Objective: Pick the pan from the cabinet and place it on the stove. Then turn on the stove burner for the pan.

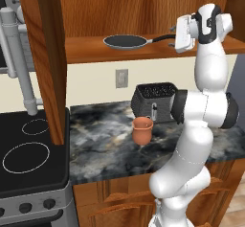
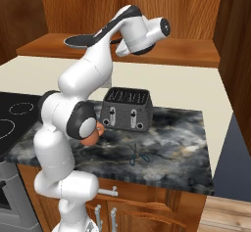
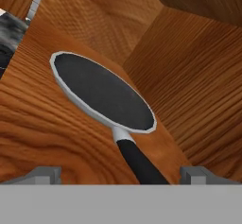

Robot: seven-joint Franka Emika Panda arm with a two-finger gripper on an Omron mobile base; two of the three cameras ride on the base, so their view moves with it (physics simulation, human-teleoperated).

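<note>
Black handle of the pan [image 3: 101, 90] is being straddled lengthwise by the gripper [image 3: 120, 173], fingers spread apart, unclamped.

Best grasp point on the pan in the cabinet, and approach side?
Probably the handle, not the rim. The pan lies flat on the cabinet shelf, its shallow rim offering little to pinch, while the long thin handle points out toward the gripper. In the hand view it runs between the open fingertips, so come straight in along the handle from its free end and close across it.
</note>
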